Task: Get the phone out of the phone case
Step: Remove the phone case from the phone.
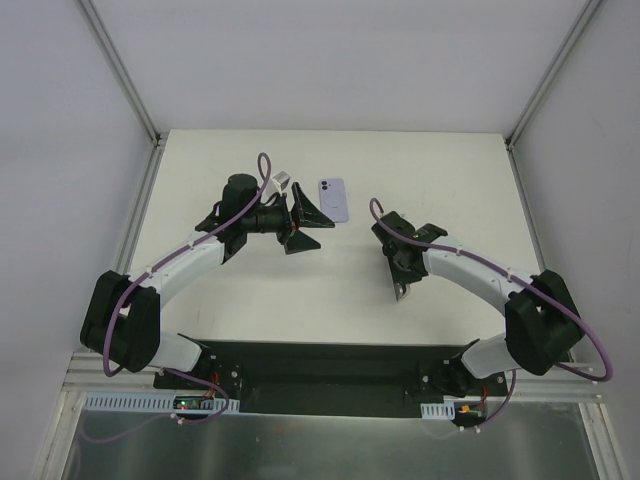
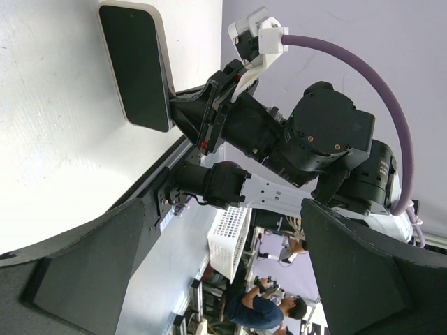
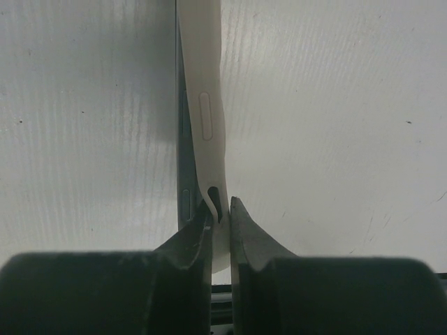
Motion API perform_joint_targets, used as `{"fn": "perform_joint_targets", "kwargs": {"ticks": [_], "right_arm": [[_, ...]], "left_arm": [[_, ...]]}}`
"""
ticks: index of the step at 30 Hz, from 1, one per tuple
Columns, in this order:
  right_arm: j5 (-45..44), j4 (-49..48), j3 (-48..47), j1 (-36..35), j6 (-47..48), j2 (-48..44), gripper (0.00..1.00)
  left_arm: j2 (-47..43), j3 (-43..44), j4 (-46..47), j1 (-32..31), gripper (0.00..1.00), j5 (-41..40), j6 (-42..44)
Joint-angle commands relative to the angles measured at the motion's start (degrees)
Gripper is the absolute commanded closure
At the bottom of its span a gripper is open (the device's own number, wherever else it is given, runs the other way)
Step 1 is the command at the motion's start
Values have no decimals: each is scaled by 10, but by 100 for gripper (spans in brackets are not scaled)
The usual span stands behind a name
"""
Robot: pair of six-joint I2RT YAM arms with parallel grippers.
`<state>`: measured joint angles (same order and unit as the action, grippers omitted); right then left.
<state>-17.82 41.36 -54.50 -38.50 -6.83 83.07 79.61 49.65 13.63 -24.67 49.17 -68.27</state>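
Observation:
My right gripper (image 1: 400, 288) is shut on the phone in its case and holds it on edge against the table. In the right wrist view the gripper (image 3: 220, 218) clamps the white case (image 3: 207, 118), with the phone's dark edge (image 3: 182, 160) against the case's left side. The left wrist view shows the phone's black screen (image 2: 136, 63) with the white case rim (image 2: 166, 59) round it. My left gripper (image 1: 312, 228) is open and empty, left of the right gripper, its fingers wide apart (image 2: 230, 279).
A lilac phone-shaped item (image 1: 333, 200) lies flat on the white table (image 1: 240, 300), just right of the left gripper's fingers. Grey walls with metal rails (image 1: 135, 215) bound the table. A black base plate (image 1: 320, 370) runs along the near edge.

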Motion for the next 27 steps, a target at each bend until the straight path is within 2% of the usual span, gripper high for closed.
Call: {"fn": "perform_joint_targets", "kwargs": {"ticks": [1,13,19,27], "right_arm": [[18,-78,31,-3,-22,40,90],[19,-165,70,-6,-42,93,87],[31,-236,114,-12,-61,62,88],[43,-247,113,-17,-69,60,82]], "left_arm": [[-10,12,9,1,8,4,12],[-12,12,6,1,8,6,13],[-10,14,6,1,8,7,13],[-4,15,6,1,8,7,12]]}}
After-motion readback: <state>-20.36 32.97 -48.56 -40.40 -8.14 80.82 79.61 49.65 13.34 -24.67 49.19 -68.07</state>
